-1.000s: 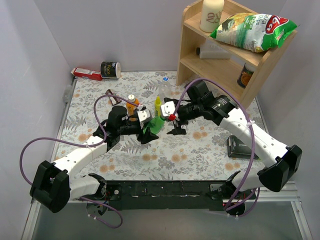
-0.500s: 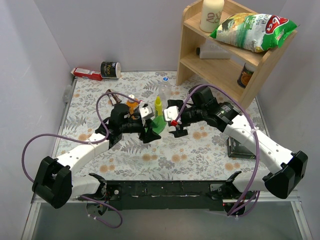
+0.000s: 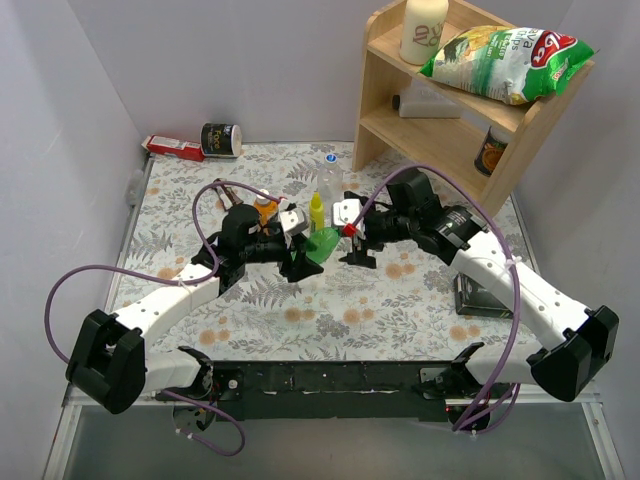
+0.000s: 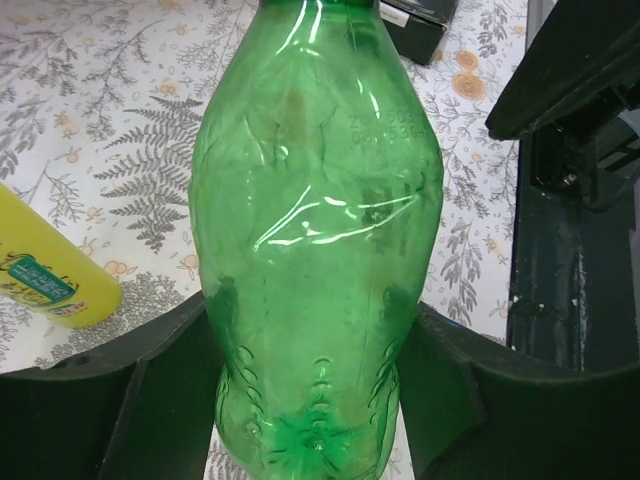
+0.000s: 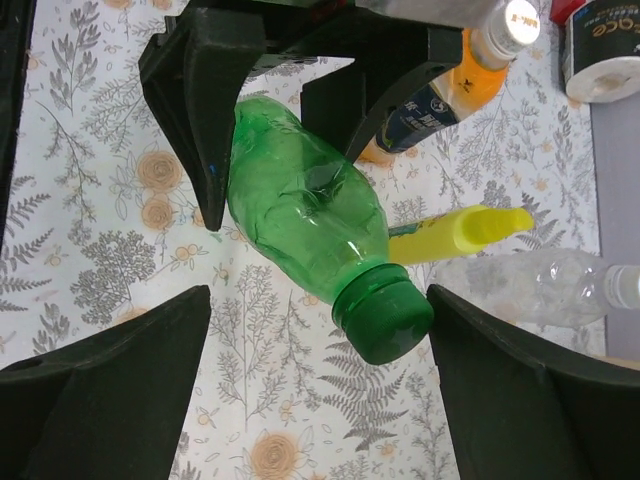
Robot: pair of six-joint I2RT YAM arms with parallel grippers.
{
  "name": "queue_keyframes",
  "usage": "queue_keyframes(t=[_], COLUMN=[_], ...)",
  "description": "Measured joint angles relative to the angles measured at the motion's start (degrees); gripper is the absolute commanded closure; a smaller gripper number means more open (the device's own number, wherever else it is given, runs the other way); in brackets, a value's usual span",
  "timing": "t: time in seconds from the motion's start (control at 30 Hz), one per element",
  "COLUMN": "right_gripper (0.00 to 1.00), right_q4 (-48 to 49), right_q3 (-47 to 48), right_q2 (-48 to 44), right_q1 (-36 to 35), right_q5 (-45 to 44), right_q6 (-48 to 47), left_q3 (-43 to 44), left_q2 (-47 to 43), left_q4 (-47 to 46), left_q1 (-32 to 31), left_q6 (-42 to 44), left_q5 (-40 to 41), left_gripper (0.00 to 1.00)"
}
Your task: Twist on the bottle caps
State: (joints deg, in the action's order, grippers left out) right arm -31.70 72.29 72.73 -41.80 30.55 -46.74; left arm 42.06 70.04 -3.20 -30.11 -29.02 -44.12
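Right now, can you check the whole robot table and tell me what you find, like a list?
Surface: flowery cloth on the table; no spills seen.
Job's things: green bottle held tilted, green cap on its neck; orange bottle wears a white cap; clear bottle wears a blue cap.
Clutter: slim yellow bottle, cream jar, red box, black object.
Grippers: left gripper shut on the green bottle's base; right gripper open, one finger on each side of the green cap.
Cables: purple cables loop away from the bottles.
Surroundings: wooden shelf with a chips bag; pale walls.
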Motion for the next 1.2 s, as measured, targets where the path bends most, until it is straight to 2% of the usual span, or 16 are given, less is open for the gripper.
queue_keyframes(t=[0.2, 0.37, 0.5, 0.67, 0.9, 1.03, 1.2], right_gripper=[0.1, 0.08, 0.07, 0.14, 0.24, 0.26, 0.29], right_q4=[-1.8, -4.3, -7.9, -10.1, -9.9, -10.1, -9.7], right_q3=[4.0, 7.2, 10.8, 13.1, 2.4, 0.3, -0.1], right_q2=[3.7, 6.8, 9.0, 6.9, -6.1, -6.7, -5.2], right_q1=[3.0, 5.6, 7.8, 8.9, 6.6, 5.0, 4.3], right_q5=[3.5, 6.7, 9.5, 10.8, 10.3, 10.0, 9.8], right_q6=[5.2, 9.3, 10.5, 1.9, -17.0, -24.1, -27.4], left_q3=[0.0, 0.0, 0.5, 1.1, 1.1, 1.2, 2.7], left_q2=[0.0, -0.2, -0.5, -2.2, -5.2, -5.4, -5.4], left_q4=[-1.8, -2.8, -0.6, 7.4, 15.1, 17.2, 19.5], left_q1=[0.7, 1.5, 2.1, 3.1, 3.1, 2.8, 2.2], left_q6=[0.5, 0.8, 4.6, 12.9, 22.1, 25.5, 27.1], left_q5=[1.9, 2.5, 2.5, 2.3, -0.1, -0.7, -1.4], left_gripper=[1.0, 1.0, 1.0, 1.0, 1.0, 1.0, 1.0])
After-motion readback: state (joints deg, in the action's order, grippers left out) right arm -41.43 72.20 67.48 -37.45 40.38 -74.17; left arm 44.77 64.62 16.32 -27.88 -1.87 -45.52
